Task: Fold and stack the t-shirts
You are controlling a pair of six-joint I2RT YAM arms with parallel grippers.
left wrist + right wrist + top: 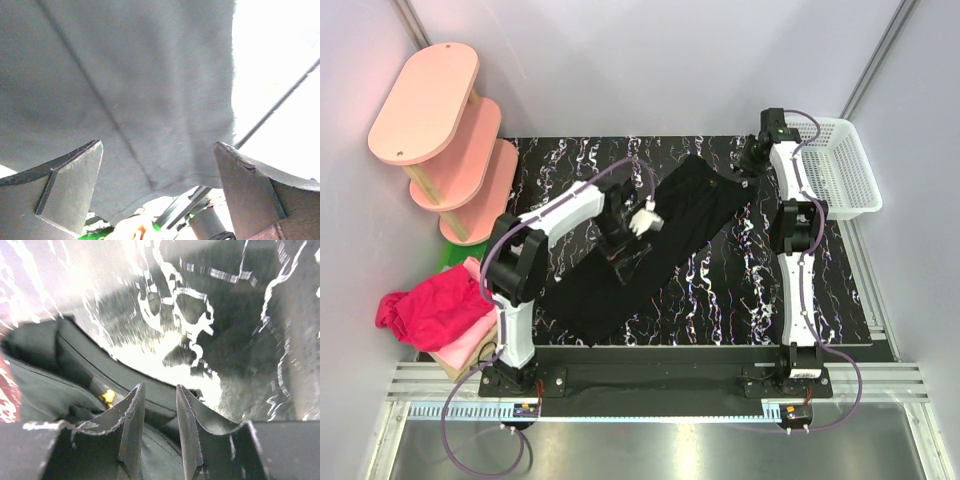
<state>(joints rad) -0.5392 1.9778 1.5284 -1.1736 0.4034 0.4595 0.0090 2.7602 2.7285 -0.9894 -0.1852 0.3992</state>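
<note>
The right gripper (160, 387) has its jaws drawn close together with only a slim gap between them, nosed down at the far right corner of the black t-shirt (705, 210). Dark cloth lies under and behind the tips, but the wrist view does not show whether any of it is caught between them. Just beside the tips a small yellow speck (107, 396), perhaps a tag, sits in the cloth's doubled edge, so this may be a collar or hem end. Further along the garment, the left gripper (159, 145) is spread wide and holds nothing, poised over the shirt's middle with cloth filling its view. The shirt lies in a long diagonal band on the marbled table (750, 290), running from near the left arm's base up toward the white basket (845, 170). The other tees (430, 305), magenta, pink and tan, are heaped at the left, beside the left arm's base. The step in hand looks like taking a corner to begin a fold. To do it well, the right claw should bite every layer at the edge, not just the top one, and lift only enough to clear the table. The left claw should take a matching point, so the crease falls straight and the cloth does not bunch.
</note>
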